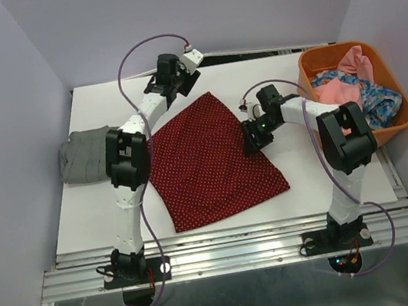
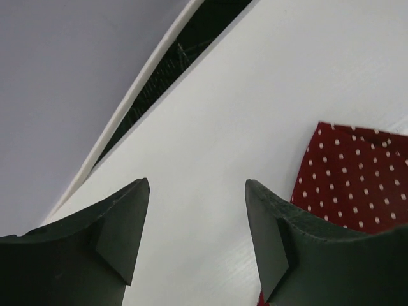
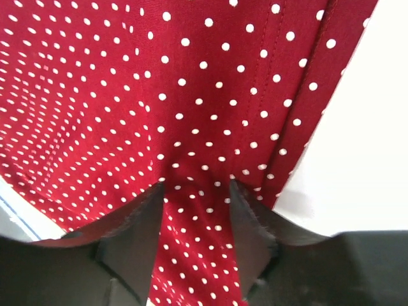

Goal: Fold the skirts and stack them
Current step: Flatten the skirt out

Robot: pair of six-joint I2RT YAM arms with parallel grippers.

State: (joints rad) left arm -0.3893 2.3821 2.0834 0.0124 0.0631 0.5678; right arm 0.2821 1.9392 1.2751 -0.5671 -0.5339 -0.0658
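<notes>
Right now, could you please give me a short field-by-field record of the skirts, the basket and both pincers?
red dotted skirt: spread flat mid-table, unfolded
grey skirt: folded at the table's left edge
blue floral skirt: in the orange basket, far right, beside a pink cloth
left pincer: open, over bare table near the red skirt's far corner, holding nothing
right pincer: opening at the red skirt's right edge, cloth still between the fingers
stack: none yet

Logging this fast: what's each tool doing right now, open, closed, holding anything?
Left tool: open, holding nothing.
Right tool: opening, the dark red dotted skirt still between its fingers.
</notes>
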